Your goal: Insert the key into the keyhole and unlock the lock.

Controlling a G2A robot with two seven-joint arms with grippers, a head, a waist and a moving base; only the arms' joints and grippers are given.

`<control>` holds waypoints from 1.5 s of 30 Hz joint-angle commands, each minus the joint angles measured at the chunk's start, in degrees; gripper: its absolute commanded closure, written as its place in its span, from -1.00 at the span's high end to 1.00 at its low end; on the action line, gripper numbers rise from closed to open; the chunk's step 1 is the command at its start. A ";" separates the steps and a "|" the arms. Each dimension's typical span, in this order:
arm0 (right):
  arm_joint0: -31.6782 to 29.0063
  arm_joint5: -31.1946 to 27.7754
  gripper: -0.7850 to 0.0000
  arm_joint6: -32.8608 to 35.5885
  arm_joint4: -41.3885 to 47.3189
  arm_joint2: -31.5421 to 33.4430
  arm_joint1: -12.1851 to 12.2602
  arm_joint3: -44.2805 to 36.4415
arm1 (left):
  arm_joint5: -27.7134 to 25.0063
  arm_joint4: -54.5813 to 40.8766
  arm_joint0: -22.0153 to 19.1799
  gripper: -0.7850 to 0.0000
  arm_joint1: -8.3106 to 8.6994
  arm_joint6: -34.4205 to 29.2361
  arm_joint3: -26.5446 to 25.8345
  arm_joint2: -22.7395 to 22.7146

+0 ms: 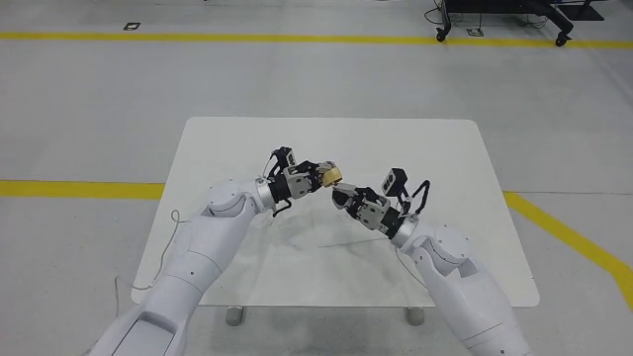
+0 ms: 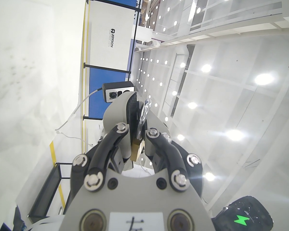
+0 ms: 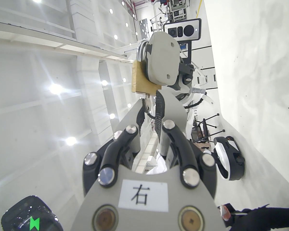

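A small brass padlock (image 1: 332,173) hangs above the middle of the table, with my left gripper (image 1: 318,177) shut on its shackle. In the left wrist view the padlock (image 2: 136,150) sits edge-on between my left gripper's (image 2: 137,143) fingers. A silver key (image 3: 147,103) is between the fingers of my right gripper (image 3: 150,108), which is closing on it. The key's blade meets the underside of the padlock (image 3: 140,79), apparently inside the keyhole. The shackle (image 3: 141,49) points away from the key. Seen from the left wrist, the key (image 2: 144,115) stands straight out of the lock. My right gripper (image 1: 344,196) faces the left one, tip to tip.
The white table (image 1: 247,158) lies under both arms, with bare surface on every side of them. Grey floor with yellow lines surrounds it. Wheeled carts (image 1: 504,0) stand far behind, well out of reach.
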 commanded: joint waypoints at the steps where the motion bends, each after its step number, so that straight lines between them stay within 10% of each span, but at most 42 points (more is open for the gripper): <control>1: 0.44 0.38 -1.00 -0.24 0.64 0.06 -0.02 0.72 | 0.43 0.03 0.11 -1.00 -0.07 -0.37 -0.11 0.28; 19: 5.42 17.78 -1.00 13.54 24.15 1.45 -0.22 11.11 | -3.05 4.59 0.50 -1.00 0.04 3.45 -1.42 0.03; 31: 8.28 19.39 -1.00 15.70 23.70 0.46 0.03 14.99 | -2.98 7.19 0.92 -1.00 0.45 5.23 -2.79 -0.81; 39: 6.47 15.51 0.89 10.65 12.01 1.61 1.31 9.45 | -1.29 3.98 1.16 -1.00 0.27 5.20 -2.34 -1.61; 45: 1.90 11.26 1.00 6.36 4.96 6.64 2.76 1.33 | -0.07 7.94 0.37 -1.00 0.05 6.75 -1.68 0.15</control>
